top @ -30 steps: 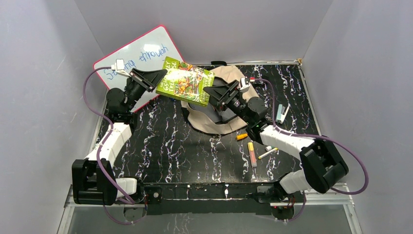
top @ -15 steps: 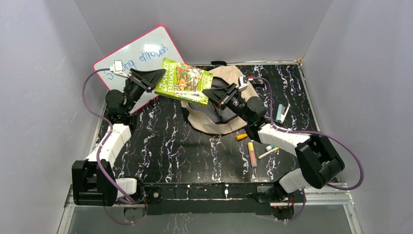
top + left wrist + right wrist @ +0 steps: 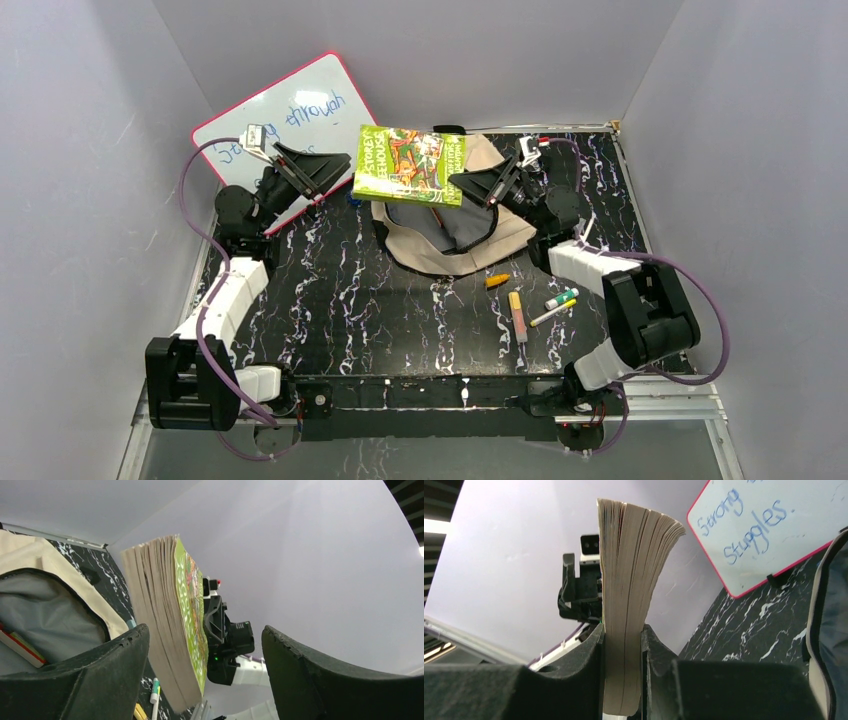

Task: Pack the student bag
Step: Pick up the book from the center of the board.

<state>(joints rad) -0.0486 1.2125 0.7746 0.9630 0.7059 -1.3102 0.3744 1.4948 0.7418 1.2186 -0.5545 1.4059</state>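
Observation:
The green-covered book (image 3: pixel 410 165) hangs in the air over the back left of the student bag (image 3: pixel 505 228), a beige backpack lying open with its grey lining (image 3: pixel 462 226) showing. My right gripper (image 3: pixel 468 184) is shut on the book's right edge; in the right wrist view both pads press the page block (image 3: pixel 629 580) at the gripper (image 3: pixel 622 632). My left gripper (image 3: pixel 338 166) is open, a little to the left of the book and not touching it. Seen from the left wrist, the book (image 3: pixel 167 625) stands beyond the wide-apart fingers (image 3: pixel 120 655), above the bag's mouth (image 3: pixel 45 615).
A pink-framed whiteboard (image 3: pixel 280 115) leans on the back left wall. Several pens and markers (image 3: pixel 517 315) lie on the black marbled table (image 3: pixel 340 300) in front of the bag, one green-capped (image 3: pixel 561 298). A thin red-edged item (image 3: pixel 17 647) lies inside the bag.
My right gripper shut on the book's right edge. The left gripper then let go. The book has shifted right and levelled out over the bag.

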